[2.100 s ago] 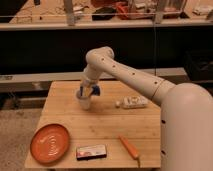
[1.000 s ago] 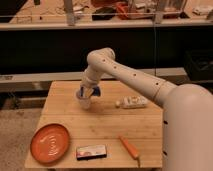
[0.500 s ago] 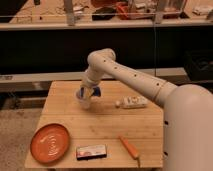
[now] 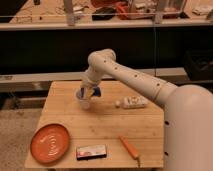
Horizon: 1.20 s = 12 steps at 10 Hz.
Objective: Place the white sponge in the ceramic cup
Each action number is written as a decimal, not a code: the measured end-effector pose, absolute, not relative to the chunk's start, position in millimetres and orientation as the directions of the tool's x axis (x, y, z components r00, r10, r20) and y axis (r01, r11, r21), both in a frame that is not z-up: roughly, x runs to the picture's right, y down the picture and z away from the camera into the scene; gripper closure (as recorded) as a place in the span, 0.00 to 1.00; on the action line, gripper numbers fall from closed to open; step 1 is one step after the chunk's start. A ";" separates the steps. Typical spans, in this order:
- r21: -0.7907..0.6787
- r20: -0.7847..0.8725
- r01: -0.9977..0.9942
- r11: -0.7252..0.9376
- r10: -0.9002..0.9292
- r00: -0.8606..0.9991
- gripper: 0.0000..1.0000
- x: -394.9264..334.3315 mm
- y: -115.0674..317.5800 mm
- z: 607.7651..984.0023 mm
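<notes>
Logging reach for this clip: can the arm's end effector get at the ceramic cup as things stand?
Likely yes: the end effector hangs right at the ceramic cup's rim, with nothing visible between them.

No legible txt, incl. on the packet [image 4: 91, 151]; gripper [image 4: 88, 91] at rim of ceramic cup [image 4: 83, 102].

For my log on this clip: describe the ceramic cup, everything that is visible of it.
The ceramic cup is small, whitish and narrows slightly toward its base, with no handle showing. Its surface looks plain and matte. It stands upright on the wooden table, toward the left rear, apart from the other items. The gripper is right over its rim and hides most of the opening. What is inside cannot be seen, nor whether the gripper touches the cup.
</notes>
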<state>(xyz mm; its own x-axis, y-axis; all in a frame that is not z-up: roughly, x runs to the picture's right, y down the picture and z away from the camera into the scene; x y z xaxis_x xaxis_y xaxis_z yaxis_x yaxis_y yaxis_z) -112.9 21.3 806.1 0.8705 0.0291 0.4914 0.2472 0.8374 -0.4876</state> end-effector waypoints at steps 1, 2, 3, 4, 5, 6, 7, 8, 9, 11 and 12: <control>-0.487 0.492 0.248 0.838 0.028 0.870 0.94 -112.8 21.3 806.0; -0.486 0.493 0.249 0.838 0.027 0.869 0.94 -112.9 21.4 806.0; -0.485 0.495 0.251 0.838 0.027 0.869 0.94 -112.7 21.7 806.3; -0.484 0.496 0.252 0.838 0.026 0.868 0.94 -112.7 22.0 806.4; -0.484 0.497 0.254 0.837 0.024 0.867 0.94 -112.6 22.4 806.6; -0.481 0.501 0.260 0.837 0.019 0.865 0.94 -112.2 23.0 806.9; -0.480 0.502 0.263 0.837 0.017 0.865 0.94 -111.6 23.3 807.2; -0.479 0.503 0.263 0.837 0.016 0.864 0.94 -111.4 23.4 807.5; -0.479 0.504 0.265 0.837 0.015 0.863 0.94 -111.5 23.7 807.7; -0.477 0.508 0.268 0.837 0.013 0.861 0.94 -111.7 23.5 807.7; -0.477 0.508 0.269 0.837 0.013 0.861 0.94 -111.5 23.7 808.0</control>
